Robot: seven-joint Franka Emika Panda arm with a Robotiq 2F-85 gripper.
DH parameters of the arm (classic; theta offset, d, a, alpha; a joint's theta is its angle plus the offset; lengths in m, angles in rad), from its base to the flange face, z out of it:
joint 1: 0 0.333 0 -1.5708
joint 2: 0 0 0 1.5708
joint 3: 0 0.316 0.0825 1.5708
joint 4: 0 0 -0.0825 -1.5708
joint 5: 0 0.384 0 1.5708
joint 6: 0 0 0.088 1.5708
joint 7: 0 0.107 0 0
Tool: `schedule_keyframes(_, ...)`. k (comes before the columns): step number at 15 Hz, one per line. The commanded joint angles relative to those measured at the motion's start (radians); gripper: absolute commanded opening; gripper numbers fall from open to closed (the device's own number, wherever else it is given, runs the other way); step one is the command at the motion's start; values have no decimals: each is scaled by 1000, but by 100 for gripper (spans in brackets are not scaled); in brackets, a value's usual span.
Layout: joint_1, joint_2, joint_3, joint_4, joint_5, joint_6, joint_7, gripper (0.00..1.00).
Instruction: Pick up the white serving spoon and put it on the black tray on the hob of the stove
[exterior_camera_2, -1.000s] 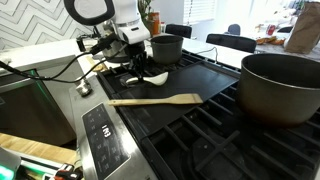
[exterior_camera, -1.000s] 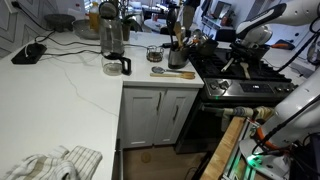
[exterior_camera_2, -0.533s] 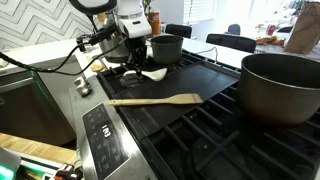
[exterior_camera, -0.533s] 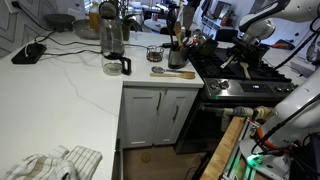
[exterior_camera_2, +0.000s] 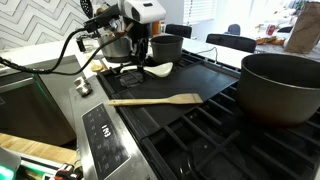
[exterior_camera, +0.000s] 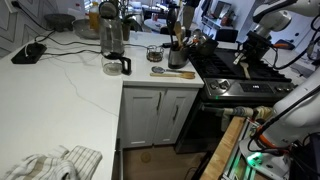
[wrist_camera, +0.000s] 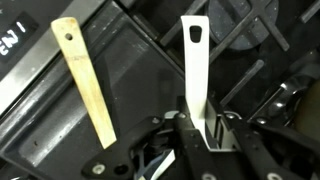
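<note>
The only writing I can find is a few white letters at the left edge of the wrist view, cut off by the frame; they look like an E and an N, and I cannot read a whole word. The markings on the control panel (exterior_camera_2: 105,135) in an exterior view are too small to read. The wrist view shows my gripper (wrist_camera: 200,135) pinching the white serving spoon (wrist_camera: 195,75) by its handle. The handle runs straight up from between my fingers, with a slot near its far end. A wooden spatula (wrist_camera: 85,80) lies well apart on the dark surface, slanted. That view hides the spoon's bowl. An exterior view shows the bowl, with the white serving spoon (exterior_camera_2: 157,70) hanging just below my gripper (exterior_camera_2: 141,58) at the far corner of the black tray (exterior_camera_2: 210,85), close to a small pot (exterior_camera_2: 167,47). I cannot tell whether the spoon touches the hob (exterior_camera_2: 230,145). A large pot (exterior_camera_2: 280,85) stands at the tray's other side. In the wider exterior view my gripper (exterior_camera: 243,58) is over the stove (exterior_camera: 235,88), with the spoon just below it. That view alone shows a glass jug (exterior_camera: 115,55) and a cloth (exterior_camera: 50,163).
</note>
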Motion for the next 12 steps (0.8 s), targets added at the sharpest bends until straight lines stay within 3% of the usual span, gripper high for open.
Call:
schedule_keyframes(1,-49,95,-36,151,41,-170,-164,6)
schedule_keyframes(4,-84,170,-36,240,46,-192,-212,6)
schedule_keyframes(8,-113,279,2,321,49,-161,-235,6)
schedule_keyframes(12,-162,395,50,433,63,-202,-239,6)
